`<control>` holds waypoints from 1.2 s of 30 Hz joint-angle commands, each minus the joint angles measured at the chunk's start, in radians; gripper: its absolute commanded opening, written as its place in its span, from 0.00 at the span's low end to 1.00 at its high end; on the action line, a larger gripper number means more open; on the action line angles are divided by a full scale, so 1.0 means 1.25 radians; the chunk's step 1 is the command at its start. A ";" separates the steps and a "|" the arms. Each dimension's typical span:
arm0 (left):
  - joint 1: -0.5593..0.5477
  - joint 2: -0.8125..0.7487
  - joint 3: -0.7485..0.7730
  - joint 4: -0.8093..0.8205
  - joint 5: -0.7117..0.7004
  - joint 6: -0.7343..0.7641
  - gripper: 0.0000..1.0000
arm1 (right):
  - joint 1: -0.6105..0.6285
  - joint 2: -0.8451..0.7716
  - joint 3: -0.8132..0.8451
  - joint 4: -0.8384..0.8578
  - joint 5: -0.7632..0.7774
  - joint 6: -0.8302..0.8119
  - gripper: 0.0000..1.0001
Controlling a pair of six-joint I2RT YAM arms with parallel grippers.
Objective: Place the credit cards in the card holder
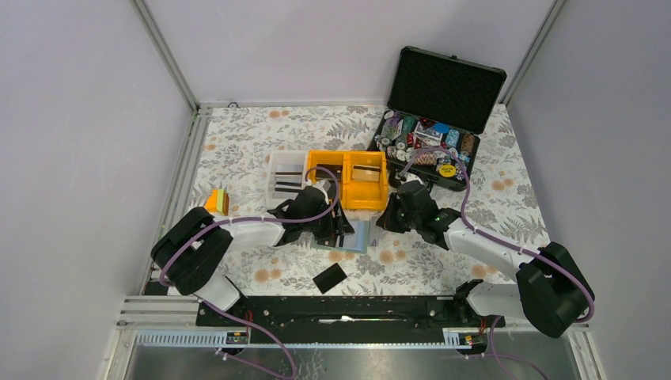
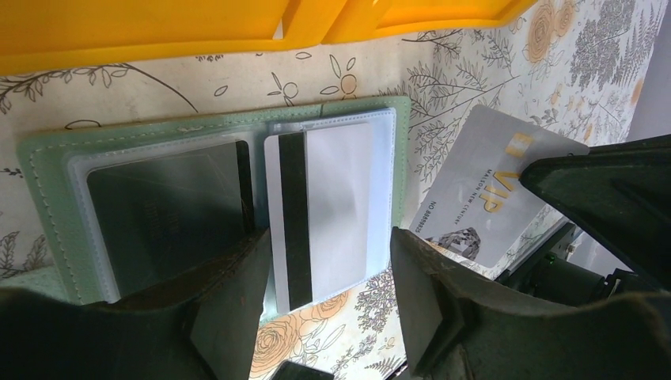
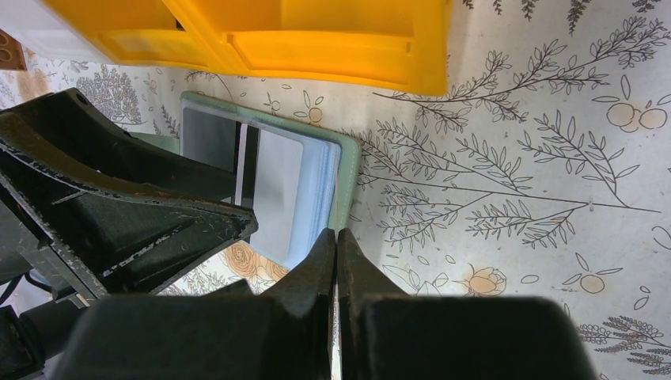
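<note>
Lying nearest the robot, one black credit card waits loose on the surface, apart from the card holder. Beyond it the left gripper spreads its jaws wide and empty astride a striped card whose long axis points out of the open holder toward them. The right gripper pinches its jaws on a silver VIP card, tilted just beside the holder's right edge, short of the yellow bins.

- The right gripper has its fingers pressed together on a thin pale card, seen edge-on.
- The card holder lies open beside the yellow bin, with a striped card in its pocket.
- The left gripper overlaps the holder's left side.
</note>
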 commanded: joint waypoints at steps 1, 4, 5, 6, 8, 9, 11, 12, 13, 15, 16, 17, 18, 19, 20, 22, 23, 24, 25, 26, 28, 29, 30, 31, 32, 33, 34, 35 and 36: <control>-0.005 0.003 0.008 0.026 0.010 -0.009 0.59 | -0.004 -0.013 0.001 0.001 0.021 -0.009 0.00; -0.010 -0.004 0.024 0.015 0.013 -0.008 0.59 | -0.004 -0.010 -0.001 0.007 0.016 -0.007 0.00; -0.014 -0.005 0.026 0.014 0.016 -0.010 0.59 | -0.004 -0.010 -0.003 0.010 0.013 -0.006 0.00; -0.018 -0.006 0.030 0.011 0.018 -0.010 0.59 | -0.003 -0.009 -0.002 0.014 0.012 -0.004 0.00; -0.028 -0.006 0.036 0.004 0.018 -0.013 0.59 | -0.004 -0.005 -0.002 0.018 0.006 -0.002 0.00; -0.032 -0.006 0.039 0.003 0.017 -0.014 0.59 | -0.004 -0.003 -0.002 0.021 0.003 -0.001 0.00; -0.041 -0.006 0.044 0.001 0.014 -0.018 0.59 | -0.004 0.003 -0.004 0.024 -0.005 -0.001 0.00; -0.045 -0.006 0.048 -0.001 0.011 -0.018 0.59 | -0.004 0.005 -0.004 0.024 -0.009 0.001 0.00; -0.048 -0.005 0.050 -0.002 0.008 -0.019 0.59 | -0.003 0.005 -0.005 0.024 -0.013 0.003 0.00; -0.051 -0.001 0.056 -0.002 0.005 -0.018 0.59 | -0.004 0.006 -0.009 0.057 -0.020 0.008 0.00; -0.051 0.003 0.058 -0.002 0.005 -0.017 0.59 | -0.004 0.006 -0.008 0.059 -0.024 0.009 0.00; -0.053 0.006 0.062 -0.002 0.005 -0.017 0.59 | -0.003 0.008 -0.008 0.061 -0.026 0.010 0.00; -0.053 0.009 0.065 -0.002 0.005 -0.016 0.59 | -0.003 0.009 -0.007 0.061 -0.028 0.010 0.00; -0.054 0.012 0.068 -0.002 0.006 -0.015 0.59 | -0.003 0.012 -0.009 0.063 -0.028 0.010 0.00; -0.055 0.012 0.071 -0.003 0.006 -0.013 0.59 | -0.003 0.014 -0.009 0.064 -0.029 0.010 0.00; -0.057 0.018 0.078 -0.007 0.005 -0.010 0.59 | -0.004 0.015 -0.012 0.065 -0.029 0.011 0.00; -0.059 0.023 0.083 -0.014 0.004 -0.006 0.59 | -0.003 0.013 -0.014 0.064 -0.028 0.012 0.00; -0.062 0.029 0.090 -0.023 0.002 0.001 0.59 | -0.004 0.010 -0.015 0.063 -0.026 0.013 0.00; -0.065 0.034 0.097 -0.034 -0.004 0.006 0.59 | -0.003 0.004 -0.016 0.062 -0.020 0.013 0.00; -0.069 0.039 0.102 -0.045 -0.011 0.011 0.59 | -0.003 -0.002 -0.014 0.055 -0.010 0.012 0.00; -0.076 0.044 0.112 -0.065 -0.022 0.021 0.60 | -0.003 -0.013 -0.009 0.039 0.014 0.003 0.00; -0.079 0.044 0.116 -0.073 -0.029 0.025 0.60 | -0.004 -0.018 -0.003 0.014 0.026 -0.002 0.00; -0.080 0.043 0.119 -0.083 -0.038 0.028 0.60 | -0.004 -0.023 -0.001 -0.005 0.038 -0.007 0.00; -0.082 0.041 0.121 -0.089 -0.045 0.031 0.60 | -0.003 -0.027 0.001 -0.010 0.050 -0.011 0.00; -0.085 0.040 0.124 -0.096 -0.050 0.035 0.61 | -0.004 -0.032 0.001 -0.017 0.061 -0.013 0.00; -0.086 0.038 0.128 -0.103 -0.056 0.038 0.61 | -0.004 -0.036 0.002 -0.024 0.065 -0.016 0.00; -0.089 0.038 0.130 -0.110 -0.062 0.039 0.61 | -0.004 -0.038 0.002 -0.025 0.068 -0.016 0.00; -0.091 0.036 0.133 -0.113 -0.070 0.042 0.61 | -0.003 -0.040 0.002 -0.027 0.069 -0.018 0.00; -0.095 0.033 0.136 -0.114 -0.077 0.044 0.61 | -0.003 -0.040 0.003 -0.028 0.072 -0.018 0.00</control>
